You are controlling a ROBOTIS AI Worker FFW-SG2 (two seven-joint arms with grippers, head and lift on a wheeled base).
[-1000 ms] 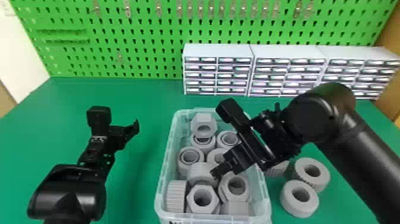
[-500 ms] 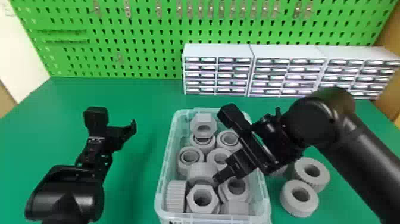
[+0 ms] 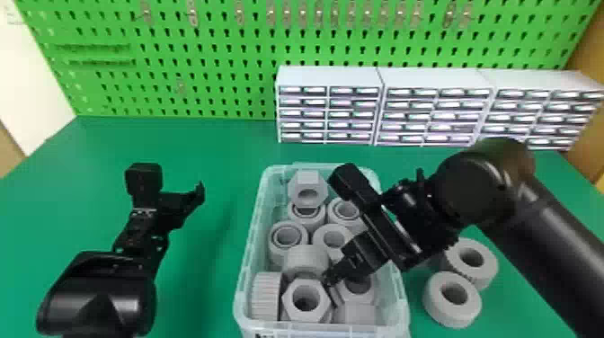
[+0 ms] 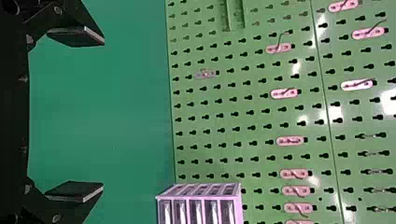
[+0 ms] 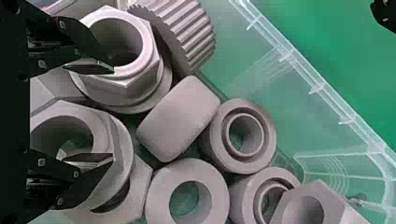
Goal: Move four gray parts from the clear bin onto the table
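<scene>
Matte gray parts (image 3: pixel 307 260), hex, round or ribbed, in clear plastic bin (image 3: pixel 250 251), gray rings (image 3: pixel 433 305) beside it on green table (image 3: pixel 202 251), bin print unreadable, black right gripper (image 3: pixel 330 276) spread over parts, black left gripper (image 3: pixel 182 193) wide.

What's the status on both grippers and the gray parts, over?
Right gripper open, down at gray hexagonal parts in clear plastic bin. Left gripper open, empty, above green table. Closely packed neighboring gray rings may crowd a grasp.
</scene>
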